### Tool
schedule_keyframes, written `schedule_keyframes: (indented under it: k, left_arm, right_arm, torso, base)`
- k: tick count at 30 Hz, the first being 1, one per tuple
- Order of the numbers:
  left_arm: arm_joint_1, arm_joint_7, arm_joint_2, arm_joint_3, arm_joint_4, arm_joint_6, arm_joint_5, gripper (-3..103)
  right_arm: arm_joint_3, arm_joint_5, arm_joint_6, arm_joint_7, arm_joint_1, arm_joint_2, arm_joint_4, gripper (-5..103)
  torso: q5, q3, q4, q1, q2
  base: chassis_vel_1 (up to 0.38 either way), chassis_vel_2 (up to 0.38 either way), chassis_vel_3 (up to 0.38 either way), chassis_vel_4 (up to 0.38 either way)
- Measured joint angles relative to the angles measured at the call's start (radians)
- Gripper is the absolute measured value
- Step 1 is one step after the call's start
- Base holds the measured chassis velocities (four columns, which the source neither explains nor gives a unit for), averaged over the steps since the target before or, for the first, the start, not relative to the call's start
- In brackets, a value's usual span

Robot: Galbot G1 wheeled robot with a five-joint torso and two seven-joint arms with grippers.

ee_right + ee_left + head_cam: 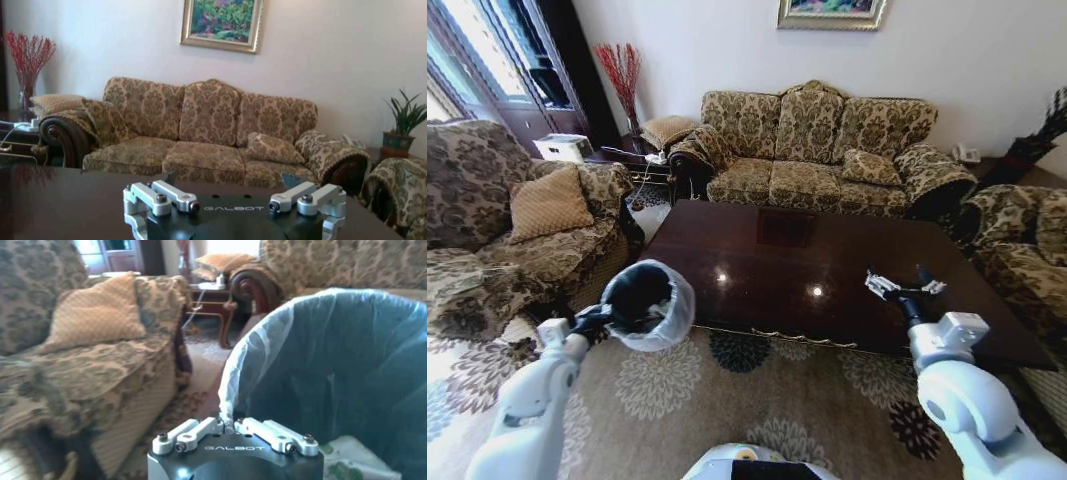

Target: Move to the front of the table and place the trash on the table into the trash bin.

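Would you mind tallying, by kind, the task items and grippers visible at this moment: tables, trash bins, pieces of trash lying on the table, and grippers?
Table: 1
Trash bin, gripped at its rim by the left gripper: 1
Trash lying on the table: 0
Grippers, counting the right gripper open above the table: 2
Total: 4

A furnished home living room.
Floral sofa (812,140) at twelve o'clock, matching armchair (507,225) at nine, framed painting (222,22) above, patterned carpet (757,400) underfoot, dark wooden table (827,275) centred.
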Motion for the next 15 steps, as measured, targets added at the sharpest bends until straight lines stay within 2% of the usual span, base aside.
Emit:
schedule_keyframes:
  k: [3, 6, 7, 8, 9, 10, 11, 15]
  left_arm:
    - [0.01, 0.014, 0.0, -0.037, 0.03, -0.008, 0.002, 2]
    - [0.024, 0.002, 0.005, -0.085, 0.037, -0.025, -0.061, 2]
    - [0.024, 0.001, 0.013, -0.109, 0.017, -0.008, -0.098, 2]
    - [0.024, 0.001, 0.013, -0.109, 0.017, -0.008, -0.098, 2]
    - [0.022, 0.003, 0.027, -0.119, -0.002, 0.007, -0.148, 2]
    - [0.021, 0.004, 0.037, -0.118, -0.012, 0.018, -0.182, 2]
    - [0.012, 0.008, 0.053, -0.107, -0.031, 0.035, -0.224, 2]
    - [-0.01, 0.01, 0.072, -0.094, -0.074, 0.06, -0.274, 2]
  right_arm:
    - [-0.015, -0.003, 0.002, 0.001, 0.011, 0.0, -0.016, 100]
    - [-0.039, -0.012, 0.004, 0.001, 0.025, 0.002, -0.037, 100]
    - [-0.051, -0.017, 0.004, 0.001, 0.031, 0.004, -0.047, 100]
    - [-0.051, -0.017, 0.004, 0.001, 0.031, 0.004, -0.047, 100]
    - [-0.065, -0.025, 0.006, 0.001, 0.04, 0.008, -0.061, 100]
    - [-0.073, -0.029, 0.008, 0.0, 0.046, 0.011, -0.07, 100]
    - [-0.089, -0.036, 0.012, -0.003, 0.061, 0.017, -0.089, 100]
    - [-0.102, -0.037, 0.012, -0.006, 0.077, 0.021, -0.106, 100]
  torso:
    - [0.0008, 0.0, 0.0001, 0.0, 0.0]
    - [-0.0004, 0.0, 0.0003, 0.0, 0.0]
    - [0.0, 0.0, 0.0005, 0.0, 0.0]
    - [0.0, 0.0, 0.0005, 0.0, 0.0]
    - [0.0014, 0.0, 0.0008, 0.0, 0.0]
    - [0.0014, 0.0, 0.0008, 0.0, 0.0]
    - [-0.0004, 0.0, 0.0008, 0.0, 0.0]
    - [0.0002, 0.0, 0.0, 0.0, 0.0]
  base:
    - [0.0, 0.0, 0.0, 0.0]
    - [0.0, 0.0, 0.0, 0.0]
    - [0.0, 0.0, 0.0, 0.0]
    - [0.0, 0.0, 0.0, 0.0]
    - [0.0, 0.0, 0.0, 0.0]
    - [0.0, 0.0, 0.0, 0.0]
    - [0.0, 0.0, 0.0, 0.0]
    - [0.0, 0.0, 0.0, 0.0]
